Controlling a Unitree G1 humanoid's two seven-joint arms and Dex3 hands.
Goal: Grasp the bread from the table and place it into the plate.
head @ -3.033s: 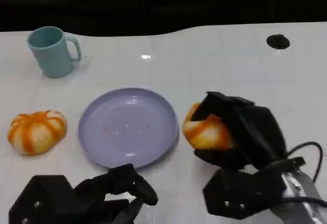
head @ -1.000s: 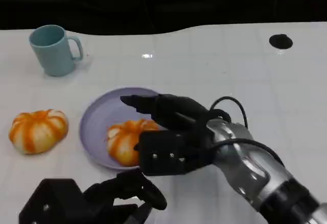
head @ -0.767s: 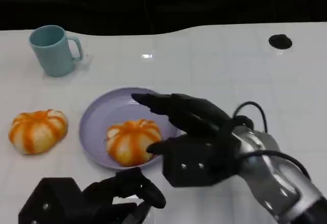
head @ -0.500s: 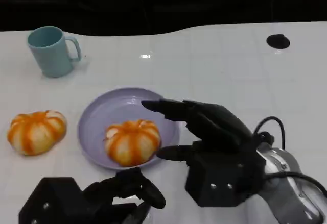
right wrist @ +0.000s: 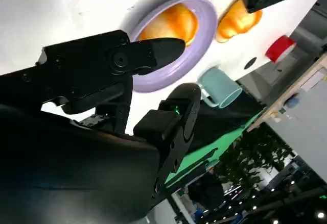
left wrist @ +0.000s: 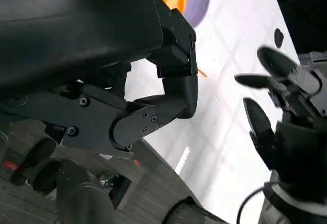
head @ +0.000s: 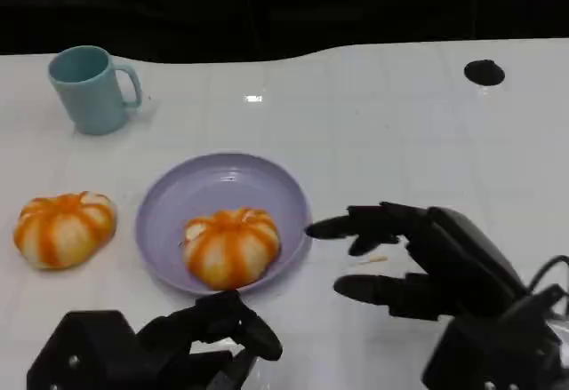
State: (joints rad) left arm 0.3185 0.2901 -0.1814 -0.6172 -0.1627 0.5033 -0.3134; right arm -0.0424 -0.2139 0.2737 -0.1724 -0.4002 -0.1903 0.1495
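A: Report the position of the bread (head: pixel 230 246).

B: It lies in the plate (head: pixel 178 196), toward the near rim, resting on the plate floor. No robot hand touches it. The right wrist view shows the same bread (right wrist: pixel 171 25) inside the lilac rim of the plate (right wrist: pixel 202 38).

A: State of the right robot hand (head: pixel 418 263)?

B: Fingers spread and extended toward the plate, holding nothing. It sits just to the right of the plate, above the counter (head: pixel 400 123). One fingertip is close to the plate rim; contact cannot be confirmed.

A: State of the left robot hand (head: pixel 191 337)?

B: It is at the near edge of the counter, in front of the plate. Fingers are curled inward with nothing in them. The left wrist view confirms the left robot hand (left wrist: pixel 153 101) bent in on itself and empty, with the right robot hand (left wrist: pixel 271 106) spread beyond it.

A: Other items on the counter?

B: A second bun (head: pixel 64 228) lies left of the plate, apart from it. A teal mug (head: pixel 89 88) stands upright at the far left, handle to the right. A small black disc (head: pixel 484 72) sits at the far right.
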